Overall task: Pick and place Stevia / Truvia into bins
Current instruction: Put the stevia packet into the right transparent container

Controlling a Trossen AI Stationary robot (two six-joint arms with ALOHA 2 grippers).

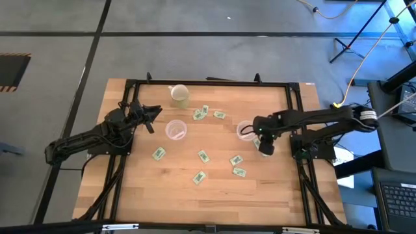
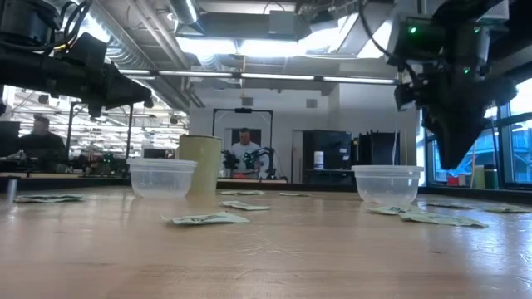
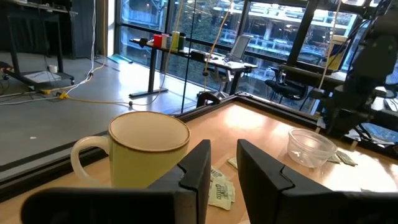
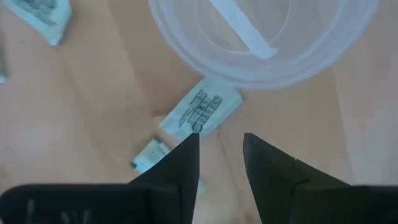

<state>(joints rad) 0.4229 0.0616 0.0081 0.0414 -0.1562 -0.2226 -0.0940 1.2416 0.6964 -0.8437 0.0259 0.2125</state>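
Observation:
Several pale green and white packets lie flat on the wooden table (image 1: 286, 195), among them ones at the middle (image 1: 203, 156) and near middle (image 1: 199, 177). Two clear cups stand upright, one left of centre (image 1: 176, 130) and one right of centre (image 1: 246, 130). My right gripper (image 1: 265, 149) points down, open and empty, above a packet (image 4: 200, 112) that lies against the right cup's wall (image 4: 267, 68). A pale strip (image 4: 239, 25) lies inside that cup. My left gripper (image 1: 155, 114) hovers open and empty at the far left, near the cream mug (image 3: 149, 149).
The opaque cream mug (image 1: 180, 95) stands at the far edge, with two packets (image 1: 200, 112) just right of it. A black frame (image 1: 208, 82) runs round the table. Bare wood lies along the near edge. A person (image 2: 243, 151) stands in the room behind.

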